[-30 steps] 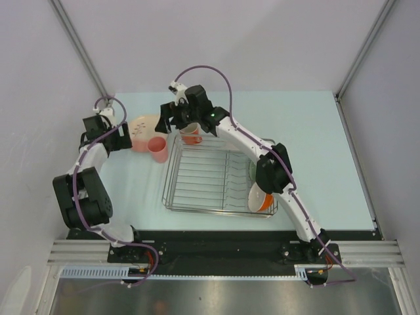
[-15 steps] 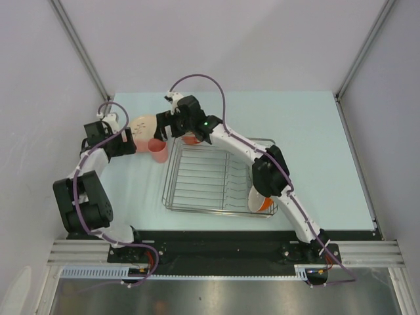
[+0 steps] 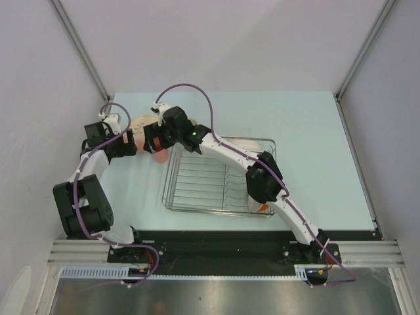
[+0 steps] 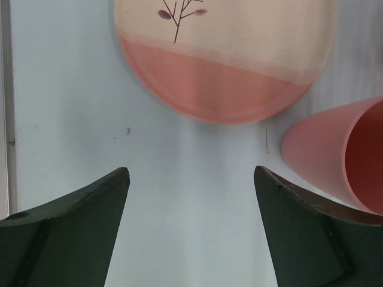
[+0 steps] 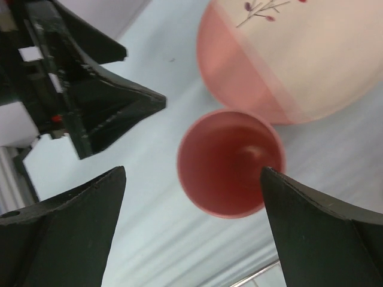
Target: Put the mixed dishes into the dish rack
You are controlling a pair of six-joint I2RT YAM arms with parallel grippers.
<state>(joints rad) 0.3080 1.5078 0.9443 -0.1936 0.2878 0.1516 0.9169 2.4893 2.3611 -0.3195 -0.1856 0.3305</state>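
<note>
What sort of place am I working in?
Probably a lab test cell, not a kitchen: plain grey panel walls enclose a pale table holding a dish rack and a leaf-motif plate.

The dish rack (image 3: 197,187) is showing bright chrome wire. The pink cup (image 5: 230,161) is presenting a smooth, semi-matt surface with a faint highlight inside. The leaf-motif plate (image 4: 224,60) is showing a smooth satin finish. The desk (image 4: 66,119) is appearing matt and lightly specked. The left gripper (image 4: 191,173) and right gripper (image 5: 192,173) are showing matt black plastic.
</note>
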